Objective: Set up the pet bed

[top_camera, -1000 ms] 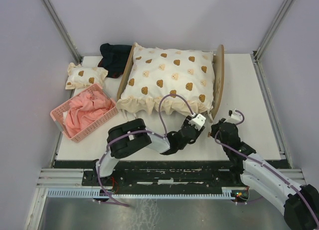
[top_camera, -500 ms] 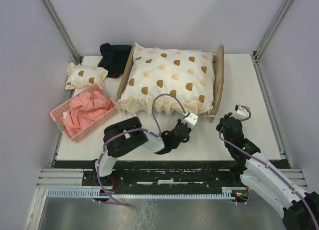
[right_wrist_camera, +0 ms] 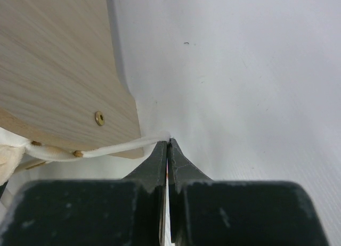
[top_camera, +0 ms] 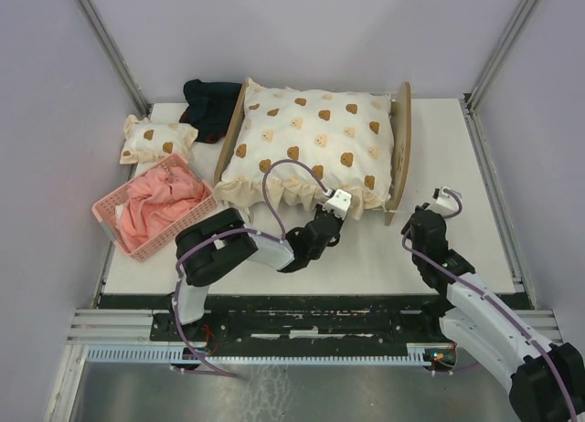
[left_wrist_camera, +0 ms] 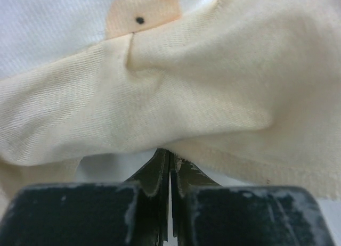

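overhead: pet bed (top_camera: pixel 399 148) is sitting at the back centre of the table (top_camera: pixel 457 148), mattress hidden under the bear-print quilt (top_camera: pixel 311 139). pink basket (top_camera: pixel 151 207), small pillow (top_camera: pixel 155 139) and dark cloth (top_camera: pixel 210 102) are lying to its left. left gripper (top_camera: pixel 336 212) is sitting at the quilt's near frilled edge; right gripper (top_camera: pixel 428 214) is standing just beside the bed's near right corner, apart from the wood.

the wrist views are giving what the overhead is not (it is too small to show jaws):
- left wrist: left gripper (left_wrist_camera: pixel 169 153) is closed, pinching a fold of the cream quilt (left_wrist_camera: pixel 213 86) hem between its tips.
- right wrist: right gripper (right_wrist_camera: pixel 168 142) is closed, nipping the end of a thin white cord (right_wrist_camera: pixel 117 146) that is running from the bedding's corner across the edge of the bed's plywood end board (right_wrist_camera: pixel 58 70).

against a second ago: left gripper is now sitting further left along the frill, away from the right corner. right gripper is now standing further right, off the bed's corner. bed, basket, pillow and dark cloth are lying where they were.
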`<state>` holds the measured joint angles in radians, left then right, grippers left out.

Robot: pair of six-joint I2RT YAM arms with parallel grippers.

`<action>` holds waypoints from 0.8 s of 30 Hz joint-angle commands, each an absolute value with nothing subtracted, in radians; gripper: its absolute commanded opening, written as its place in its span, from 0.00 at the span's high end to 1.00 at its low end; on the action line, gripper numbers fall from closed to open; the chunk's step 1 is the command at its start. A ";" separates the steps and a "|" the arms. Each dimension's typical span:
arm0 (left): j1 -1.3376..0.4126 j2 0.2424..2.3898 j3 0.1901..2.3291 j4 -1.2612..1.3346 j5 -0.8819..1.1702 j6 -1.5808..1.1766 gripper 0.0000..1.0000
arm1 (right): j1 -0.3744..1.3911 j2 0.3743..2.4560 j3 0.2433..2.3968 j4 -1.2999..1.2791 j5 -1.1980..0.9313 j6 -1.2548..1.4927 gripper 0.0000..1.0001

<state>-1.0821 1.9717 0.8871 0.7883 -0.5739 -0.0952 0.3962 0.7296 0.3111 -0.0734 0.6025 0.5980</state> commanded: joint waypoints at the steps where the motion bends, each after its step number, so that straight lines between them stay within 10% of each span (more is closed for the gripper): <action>1: -1.057 1.915 0.865 0.796 -0.620 -0.150 0.97 | 0.378 0.748 0.356 -0.021 0.625 0.560 0.98; 5: -1.089 1.870 0.835 0.789 -0.534 -0.164 0.78 | 0.379 0.771 0.401 -0.077 0.470 0.511 0.97; 12: -1.143 1.760 0.767 0.693 -0.505 -0.284 0.50 | 0.378 0.709 0.467 -0.304 0.426 0.582 0.56; 24: -1.162 1.527 0.706 0.394 -0.598 -0.402 0.25 | 0.380 0.466 0.409 -0.294 0.272 0.904 0.54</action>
